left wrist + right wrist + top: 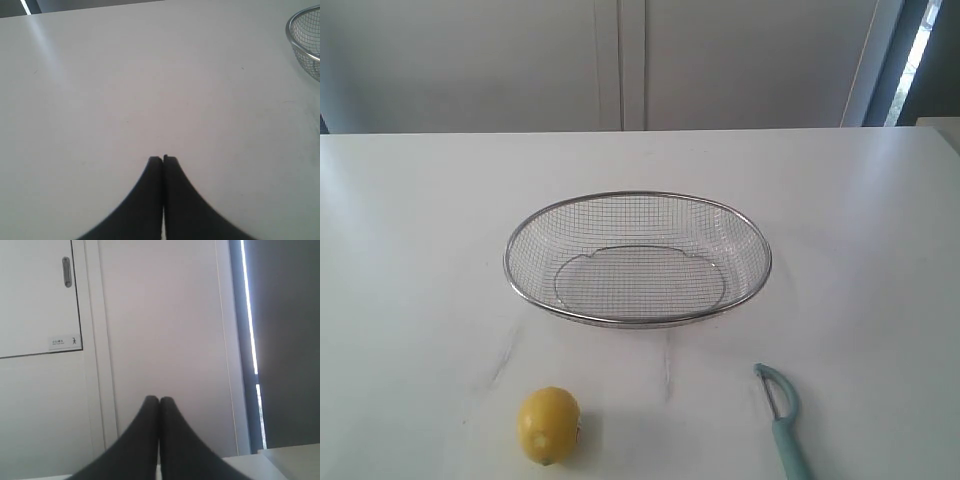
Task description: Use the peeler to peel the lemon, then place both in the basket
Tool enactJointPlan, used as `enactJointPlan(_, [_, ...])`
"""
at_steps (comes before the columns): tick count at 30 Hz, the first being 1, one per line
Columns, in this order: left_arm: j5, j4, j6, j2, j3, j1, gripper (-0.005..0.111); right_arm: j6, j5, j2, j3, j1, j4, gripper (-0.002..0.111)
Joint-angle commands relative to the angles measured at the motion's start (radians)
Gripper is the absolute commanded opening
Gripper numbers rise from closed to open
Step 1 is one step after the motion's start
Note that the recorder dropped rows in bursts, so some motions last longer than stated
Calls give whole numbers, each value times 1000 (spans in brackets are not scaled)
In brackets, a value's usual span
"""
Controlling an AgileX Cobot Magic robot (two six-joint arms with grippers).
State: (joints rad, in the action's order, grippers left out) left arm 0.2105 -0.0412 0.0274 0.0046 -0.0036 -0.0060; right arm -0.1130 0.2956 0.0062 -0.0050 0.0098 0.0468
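Left gripper (163, 159), right gripper (159, 399) clenched, empty; lemon (549, 425), peeler (783, 420) not near either. Risk: unopened jaws nudge round lemon, it rolls off, away from basket (638, 194).

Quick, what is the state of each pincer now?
Left pincer: closed, holding nothing.
Right pincer: closed, holding nothing.

Left gripper (163, 159) jaws pressed together, right gripper (159, 399) likewise, both empty
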Motion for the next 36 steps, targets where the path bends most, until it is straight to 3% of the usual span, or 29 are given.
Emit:
enactJointPlan(1, [-1,-6,0,-5,4,-6,0,3,45,-6,5,2,41,0])
enactJointPlan(8, [-1,-6,0,-5,4,-6,0,201,20,0,-92,2,52,0])
enactJointPlan(12, [-1,-6,0,-5,4,-6,0,277,-336,155,-209,2,52,0])
enactJointPlan(36, [-1,-6,0,-5,4,-6,0,216,-1001,626,-519,2,99,0])
